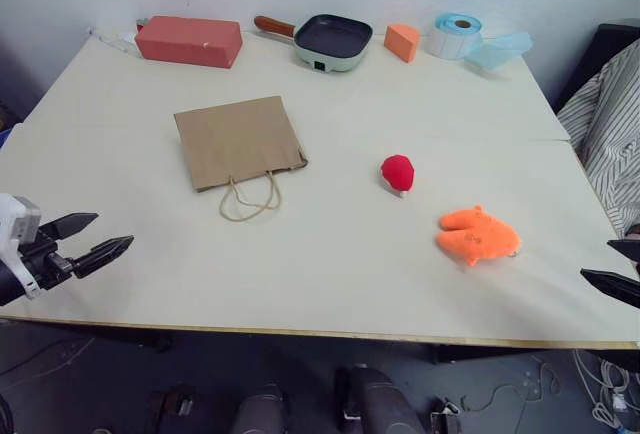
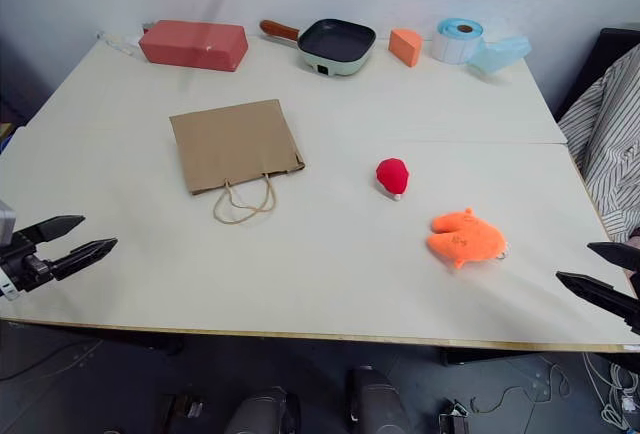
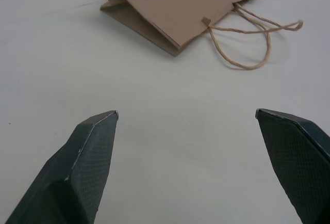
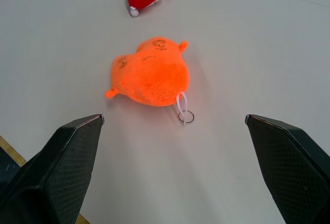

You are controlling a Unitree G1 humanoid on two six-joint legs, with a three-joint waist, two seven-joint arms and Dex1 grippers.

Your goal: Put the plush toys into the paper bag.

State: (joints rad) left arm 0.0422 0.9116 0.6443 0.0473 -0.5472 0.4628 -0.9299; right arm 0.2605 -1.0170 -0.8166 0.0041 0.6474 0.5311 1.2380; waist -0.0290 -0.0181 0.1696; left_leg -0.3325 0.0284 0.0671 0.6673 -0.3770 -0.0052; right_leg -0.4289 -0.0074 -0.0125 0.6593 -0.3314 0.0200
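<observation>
At the near edge of the white table (image 1: pixel 330 284), the left gripper (image 1: pixel 95 237) is seen at the left side with its two black fingers spread apart and nothing between them, pointing across the tabletop toward the middle. At the near right corner, the right gripper (image 2: pixel 600 272) is seen likewise spread wide and empty, pointing inward toward the toys. Nearest to it, the orange plush toy (image 1: pixel 478 236) is laid flat on the table, its long axis running roughly left to right, with stubby limbs sticking out at its edges and a small white loop with a metal ring (image 4: pixel 184 111) lying at the side facing the right gripper. A little farther in and to the left, well apart from the orange one, the red plush toy (image 1: pixel 398 172) is found, small and round, with its white tip turned toward the near edge. Farther left, the paper bag (image 1: pixel 238 140) is laid flat and folded, its long axis running slightly off front-to-back, the mouth and the twisted cord handles (image 1: pixel 250 199) turned toward the near edge, the closed bottom toward the far wall. Along the far edge, a red box (image 1: pixel 189 40), a dark pan (image 1: pixel 332 38) with a brown handle, an orange wedge block (image 1: pixel 402 42) and a roll of blue tape (image 1: pixel 457 34) are lined up from left to right.
</observation>
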